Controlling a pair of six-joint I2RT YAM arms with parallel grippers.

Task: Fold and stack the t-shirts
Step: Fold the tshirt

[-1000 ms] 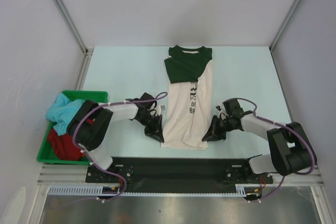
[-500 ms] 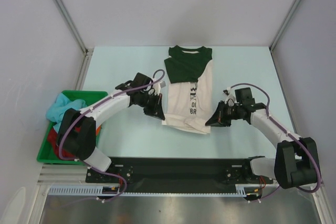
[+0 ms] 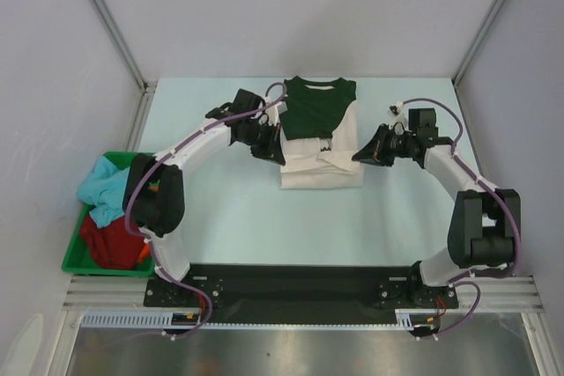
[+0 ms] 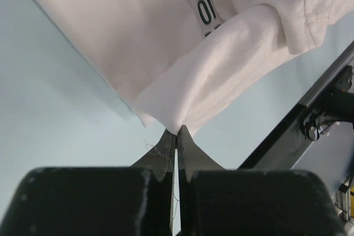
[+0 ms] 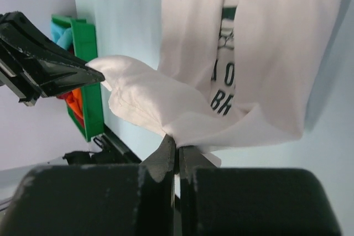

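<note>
1. Left gripper (image 4: 177,134): jaws clenched, pinching a corner of the cream shirt (image 4: 138,37). The cloth bunches up right at the tips.
2. Right gripper (image 5: 177,143): jaws clenched on the opposite corner of the same shirt, with a gathered fold of cloth rising from the tips.
3. Both held corners are lifted off the table (image 3: 220,209), so the cloth between them sags in a loose roll.
4. Right wrist view: the left gripper's black fingers sit at the left, at the other end of that roll.
5. Black lettering (image 5: 224,100) shows on the flat part of the shirt beyond the held edge. It is partly covered and I can only read a few letters.
6. Top view: the cream shirt sits at the middle-far part of the table, with its near half doubled over towards the collar end. The fold line is on the near side.
7. The grippers flank it, left gripper on its left edge and right gripper on its right edge, both arms stretched far out.
8. Dark green part of the same cream shirt (image 3: 317,107): lies flat at its far end, collar towards the back wall, just beyond both grippers.
9. Green bin (image 3: 75,261): near-left corner of the table, well apart from the fold.
10. The bin holds a crumpled light blue shirt (image 3: 101,187) and a dark red shirt (image 3: 110,244), with a bit of orange cloth (image 5: 77,103) showing.
</note>
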